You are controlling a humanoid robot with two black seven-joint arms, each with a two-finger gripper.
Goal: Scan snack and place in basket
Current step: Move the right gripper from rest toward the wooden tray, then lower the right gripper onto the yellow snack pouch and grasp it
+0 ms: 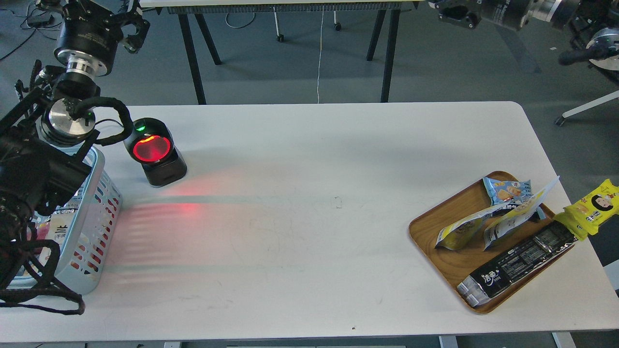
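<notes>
Head view shows you, from the left side, the left arm rising along the left border up to the left gripper (128, 26) in the top corner, above the floor and beyond the table's far edge. Its fingers are out of view past the top border, so you cannot tell whether they are spread or closed. Under this arm stands the light blue basket (94, 222), at the left edge of the white table (309, 217), with some packages inside that are partly hidden by the arm. Just beside the basket, toward the right, the black barcode scanner (155, 152) glows red and throws red light on the tabletop. From the scanner to the tray the wide middle of the table is bare, so you have open room there.

Near the right edge lies the brown wooden tray (435, 241). On it the snack (462, 231) leans tilted, touching a second yellow-and-white pouch (520, 212); behind them is a small blue packet (508, 189), and the long black package (520, 263) lies across the tray's near right rim. A yellow packet (592, 208) overhangs the table's right edge. The right gripper (457, 12) is at the top border, well apart from the tray; its opening cannot be told.
</notes>
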